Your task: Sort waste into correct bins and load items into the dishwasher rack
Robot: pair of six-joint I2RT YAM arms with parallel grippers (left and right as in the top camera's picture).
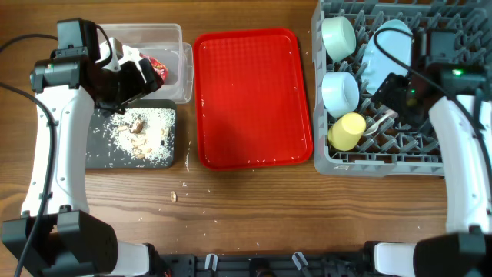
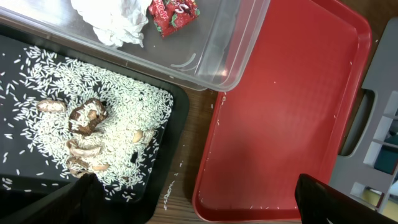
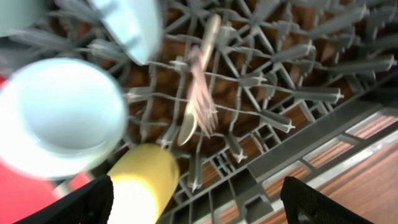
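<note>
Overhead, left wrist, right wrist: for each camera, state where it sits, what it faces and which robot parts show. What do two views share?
Overhead: fixed above the table, facing straight down; left arm and right arm show, with the red tray and grey rack.
Left wrist: on the left arm, facing down at the black tray and clear tub; left gripper fingertips at the bottom corners.
Right wrist: on the right arm, facing down into the grey rack at plastic cutlery and the yellow cup; right gripper fingertips likewise.
Shared: overhead and left wrist show the red tray; overhead and right wrist, the yellow cup.
</note>
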